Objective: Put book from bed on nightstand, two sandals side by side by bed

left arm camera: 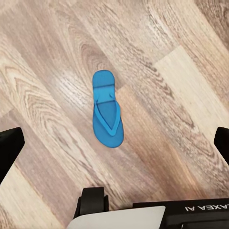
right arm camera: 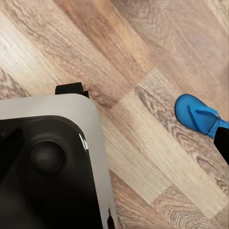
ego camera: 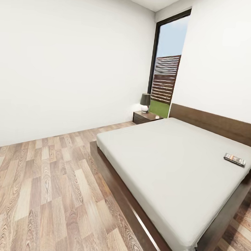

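The bed (ego camera: 164, 157), with a light grey mattress on a dark wooden frame, fills the right of the head view. The book (ego camera: 234, 159) lies flat on the mattress near its far right side. A dark nightstand (ego camera: 146, 117) stands in the corner beside the headboard. One blue sandal (left arm camera: 107, 109) lies on the plank floor below my left gripper (left arm camera: 114, 145), whose black fingers (left arm camera: 9, 150) stand wide apart, open and empty. Another view of a blue sandal (right arm camera: 198, 116) is partly covered by a finger (right arm camera: 223, 143) of my right gripper (right arm camera: 114, 145), which is open and well above the floor.
A dark lamp (ego camera: 145, 102) sits on the nightstand. A tall black-framed window (ego camera: 166, 68) shows a slatted fence. The white wall (ego camera: 70, 62) bounds the wood floor (ego camera: 43, 194) left of the bed. My own base (right arm camera: 47, 162) shows under the right arm.
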Robot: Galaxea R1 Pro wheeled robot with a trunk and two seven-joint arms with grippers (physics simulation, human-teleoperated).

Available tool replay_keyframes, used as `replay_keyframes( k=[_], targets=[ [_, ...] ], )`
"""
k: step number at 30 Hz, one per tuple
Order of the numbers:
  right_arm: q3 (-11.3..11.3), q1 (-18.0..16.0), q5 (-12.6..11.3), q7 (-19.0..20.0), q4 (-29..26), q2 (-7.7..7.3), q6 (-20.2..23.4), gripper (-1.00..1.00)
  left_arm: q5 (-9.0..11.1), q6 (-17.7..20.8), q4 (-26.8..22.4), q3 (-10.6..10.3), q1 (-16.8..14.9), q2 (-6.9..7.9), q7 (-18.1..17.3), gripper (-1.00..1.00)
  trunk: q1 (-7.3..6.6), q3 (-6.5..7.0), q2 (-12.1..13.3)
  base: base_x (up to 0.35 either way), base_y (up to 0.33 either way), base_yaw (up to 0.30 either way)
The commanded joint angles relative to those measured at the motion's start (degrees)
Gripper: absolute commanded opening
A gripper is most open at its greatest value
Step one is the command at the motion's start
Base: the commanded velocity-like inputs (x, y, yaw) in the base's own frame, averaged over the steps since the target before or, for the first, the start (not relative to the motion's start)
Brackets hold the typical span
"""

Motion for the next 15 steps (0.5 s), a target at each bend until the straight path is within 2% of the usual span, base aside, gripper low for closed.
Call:
replay_keyframes(
  k=[1,6,15],
  targets=[
    [-0.2,0.0,0.0,0.0,-0.1,0.0,-0.4,1.0,0.0,0.0,0.0,-0.1,0.0,0.01,-0.1,1.0,0.0,-0.05,0.0,0.0,0.0,0.0],
    [0.0,0.0,0.3,0.7,-0.9,0.08,-1.4,1.0,0.0,0.0,0.0,-0.1,0.0,0.01,-0.1,1.0,0.0,-0.05,0.0,0.0,0.0,0.0],
    [1.6,0.0,0.7,6.5,-6.2,0.72,-2.1,1.0,0.0,0.0,0.0,-0.1,0.0,0.01,-0.1,1.0,0.0,-0.05,0.0,0.0,0.0,0.0]
  ],
)
